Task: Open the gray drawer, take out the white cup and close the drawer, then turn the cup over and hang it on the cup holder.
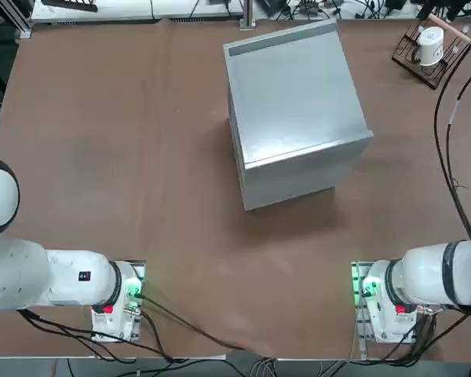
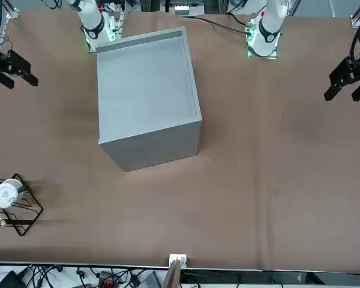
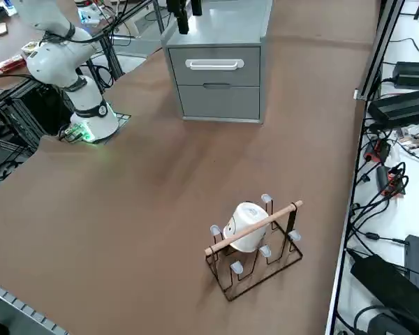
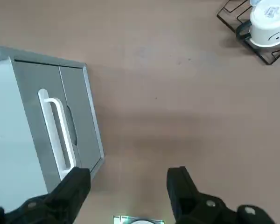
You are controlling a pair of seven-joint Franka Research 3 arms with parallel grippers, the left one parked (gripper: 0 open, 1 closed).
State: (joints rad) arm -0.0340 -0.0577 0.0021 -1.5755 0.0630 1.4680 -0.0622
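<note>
The right gripper [image 4: 127, 181] is cut off at the wrist view's border, but its two fingers stand apart with nothing between them; the front view has it above the bench's right side. The top view leaves it out of frame. The front view cuts off part of the rack [image 3: 254, 255], and the cup [image 3: 246, 227] hides some of its wires.

The cup sits on the rack by the bench's far right corner, base up. Only the wrist view makes out the print on the base and the drawn face on its side; its dark handle [image 4: 243, 31] shows there and from above. The right side and wrist views show the gray drawer [image 3: 216, 65] closed, with its white pull [image 3: 214, 64], in the cabinet [image 1: 297, 102]; the top and front views do not.

The bench [image 1: 165, 196] is matte brown, softly shadowed beside the cabinet. Past its far edge, cables and black boxes [image 3: 405, 105] lie on a white surface.
</note>
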